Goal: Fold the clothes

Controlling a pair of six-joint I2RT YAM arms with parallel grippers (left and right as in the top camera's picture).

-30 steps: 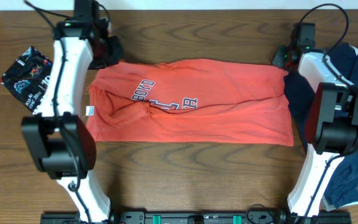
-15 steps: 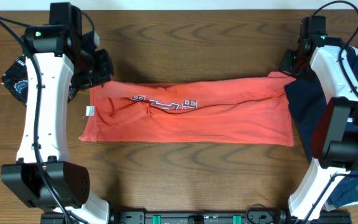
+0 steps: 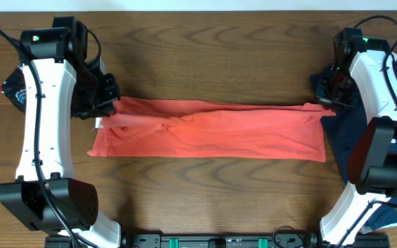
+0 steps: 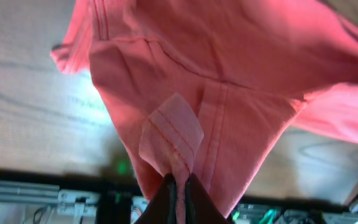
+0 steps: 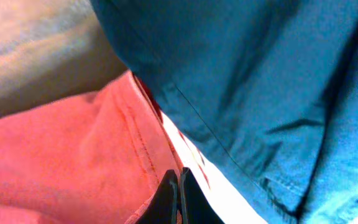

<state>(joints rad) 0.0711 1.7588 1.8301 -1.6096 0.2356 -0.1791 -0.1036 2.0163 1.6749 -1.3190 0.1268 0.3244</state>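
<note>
Folding step: we judged this to be the first lengthwise fold, with the far edge carried toward us and not yet laid down.
Near hem: the coral-red shirt [image 3: 212,131] lay as one long band across the table [image 3: 212,55], its near edge flat on the wood, from beside the left arm to beside the right.
Left end: a small white label [image 3: 98,124] poked out of the cloth, just near of the pinched corner.
Left gripper [image 3: 110,105]: clenched on the far-left corner; in the wrist view the gripper [image 4: 180,186] had a paler seam fold nipped between its tips.
Right gripper [image 3: 328,103]: clenched on the far-right corner; its own camera showed the gripper [image 5: 179,177] pressed together on the red hem.
Next move: we reckoned both arms had to come toward the near hem together, level and taut, lay edge on edge, and only then let go; uneven travel would skew the band.
Hidden, right: the navy shirt [image 3: 340,148] sat under the right arm and ran off the frame, so we could not tell whether it touched or overlapped the red one.
Hidden, wrist: a white strip between red and navy cloth [image 5: 260,93] was too close to name.
Hidden, far left: the black printed shirt [image 3: 14,89] was mostly behind the left arm.
</note>
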